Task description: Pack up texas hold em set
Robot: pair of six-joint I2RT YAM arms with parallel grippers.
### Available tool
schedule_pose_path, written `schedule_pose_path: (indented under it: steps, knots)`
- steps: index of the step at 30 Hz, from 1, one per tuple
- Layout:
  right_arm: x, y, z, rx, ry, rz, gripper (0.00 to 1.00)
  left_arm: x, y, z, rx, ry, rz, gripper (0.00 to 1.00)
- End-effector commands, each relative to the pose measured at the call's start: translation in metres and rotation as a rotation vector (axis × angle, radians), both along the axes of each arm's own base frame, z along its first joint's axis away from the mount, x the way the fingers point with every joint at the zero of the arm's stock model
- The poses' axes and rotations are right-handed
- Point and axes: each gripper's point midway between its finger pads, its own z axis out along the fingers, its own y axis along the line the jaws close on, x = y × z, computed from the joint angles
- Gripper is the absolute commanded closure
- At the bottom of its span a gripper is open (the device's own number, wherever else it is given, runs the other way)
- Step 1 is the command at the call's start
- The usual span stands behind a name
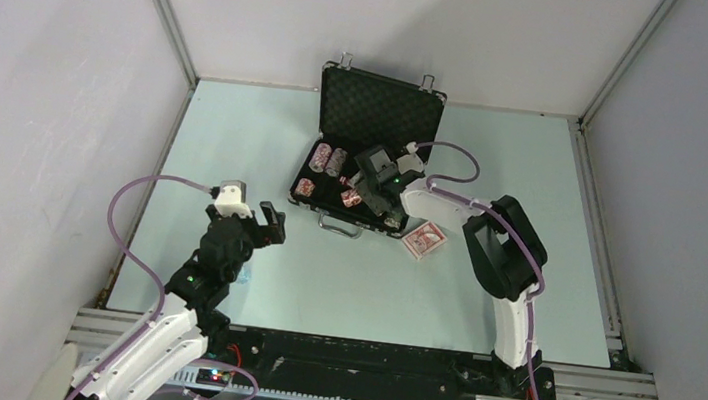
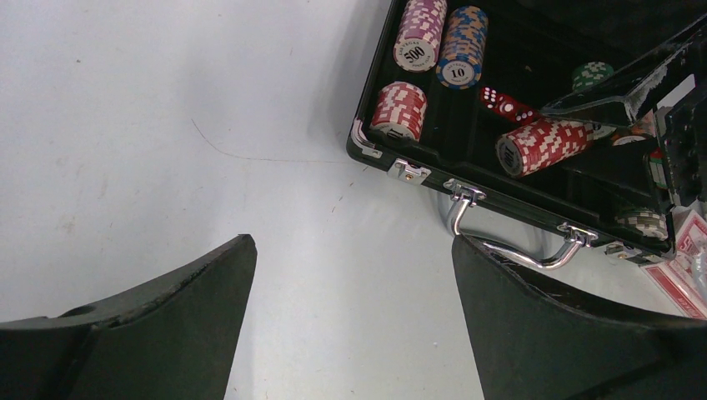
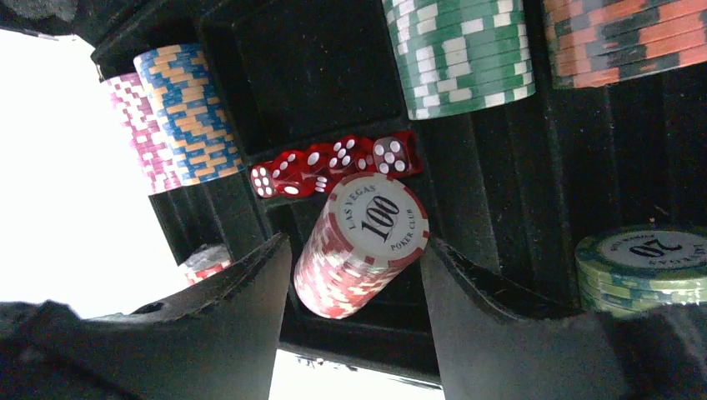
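**Squarely between the right fingers: the red 100 stack**

Everything turns on the right gripper (image 3: 357,243), which reaches into the open briefcase (image 1: 381,103) at the centre of the top view. The red 100 stack (image 3: 375,218) sits directly between its fingers, just below the row of red dice (image 3: 333,162). The stack is tilted, its long axis running from the lower left up toward the centre of the right wrist frame, printed face to the camera. The jaws stand a stack's width apart and close against its sides (whether they are pressing it or standing just clear, I cannot tell).

The left gripper (image 2: 352,242) is spread wide and empty over the table (image 2: 125,125), well apart from the case at lower left of the top view, so the right arm is far nearer. A red card deck (image 1: 424,240) lies outside, just beside the case's near right corner, and is probably the next item to go in.
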Motion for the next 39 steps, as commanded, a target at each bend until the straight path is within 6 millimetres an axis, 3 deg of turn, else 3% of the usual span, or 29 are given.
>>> schedule_pose_path:
  steps: [1, 6, 12, 21, 26, 29, 34, 39]
  knots:
    - [0.01, -0.009, -0.004, 0.001, -0.011, -0.068, 0.41, 0.003, 0.002, 0.005, 0.002, -0.018, 0.018, 0.05]
    - [0.011, -0.012, -0.001, -0.009, -0.012, -0.066, 0.52, 0.003, 0.002, 0.004, 0.002, -0.015, 0.019, 0.05]
    - [0.014, -0.021, 0.025, -0.008, -0.059, -0.035, 0.65, 0.003, 0.003, 0.004, 0.003, -0.015, 0.021, 0.05]
    - [0.01, -0.042, 0.05, -0.029, -0.101, 0.017, 0.69, 0.002, 0.003, 0.004, 0.003, -0.015, 0.02, 0.05]
    - [0.007, -0.047, 0.04, -0.026, -0.06, 0.11, 0.7, 0.002, 0.003, 0.005, 0.001, -0.018, 0.021, 0.05]
    - [0.006, -0.049, 0.031, -0.029, -0.03, 0.176, 0.78, 0.002, 0.003, 0.004, 0.001, -0.017, 0.023, 0.05]
    - [0.003, -0.047, 0.024, -0.017, -0.013, 0.28, 0.77, 0.002, 0.003, 0.004, 0.001, -0.016, 0.024, 0.05]
    - [-0.002, -0.059, 0.019, -0.076, 0.006, 0.318, 0.76, 0.002, 0.004, 0.005, 0.002, -0.018, 0.029, 0.05]
